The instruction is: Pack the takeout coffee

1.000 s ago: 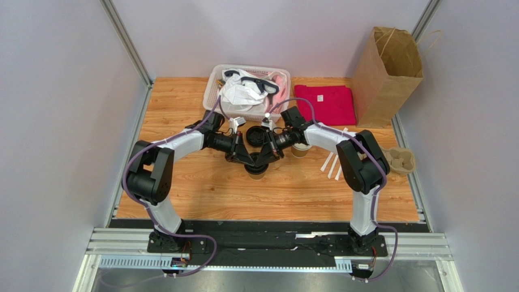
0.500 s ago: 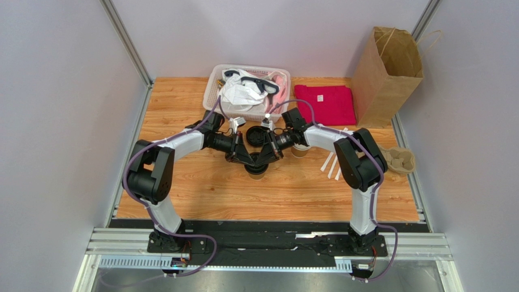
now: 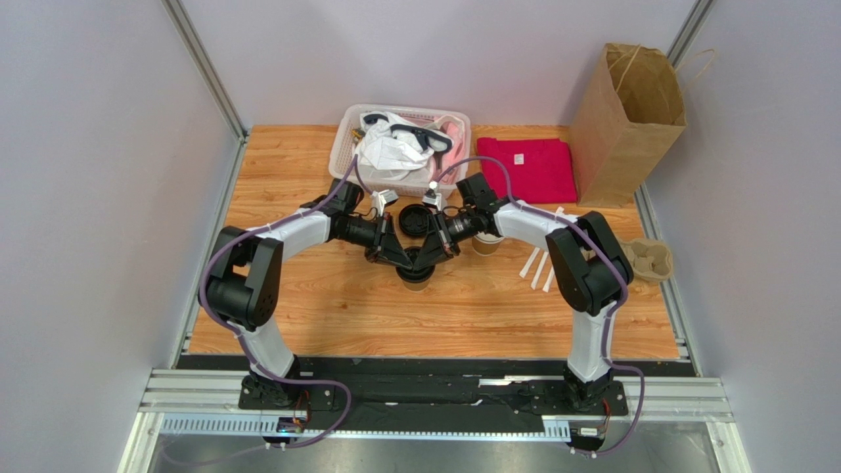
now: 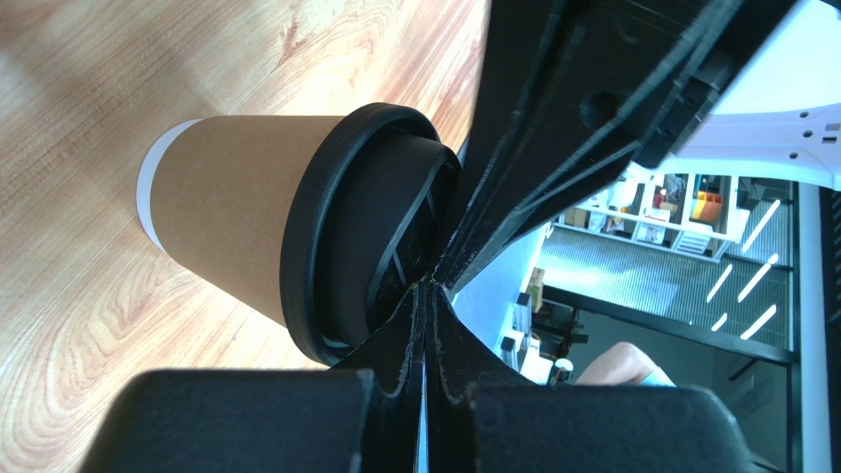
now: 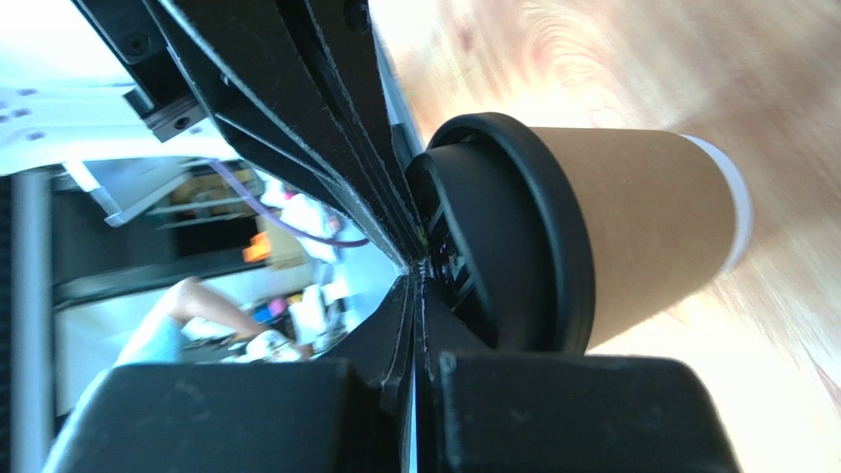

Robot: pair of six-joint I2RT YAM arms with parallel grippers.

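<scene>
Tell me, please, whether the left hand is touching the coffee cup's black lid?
Cannot tell. In the left wrist view the shut left hand overlaps the black lid with no gap showing, but contact itself is hidden.

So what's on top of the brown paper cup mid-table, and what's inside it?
A black lid sits on the cup. The left gripper and right gripper, both shut, meet over it. The lid hides the cup's contents.

Very little — the right arm's elbow (image 3: 589,264), which leaned slightly inward half a second ago, has swung back out to the right — a small shift.
</scene>
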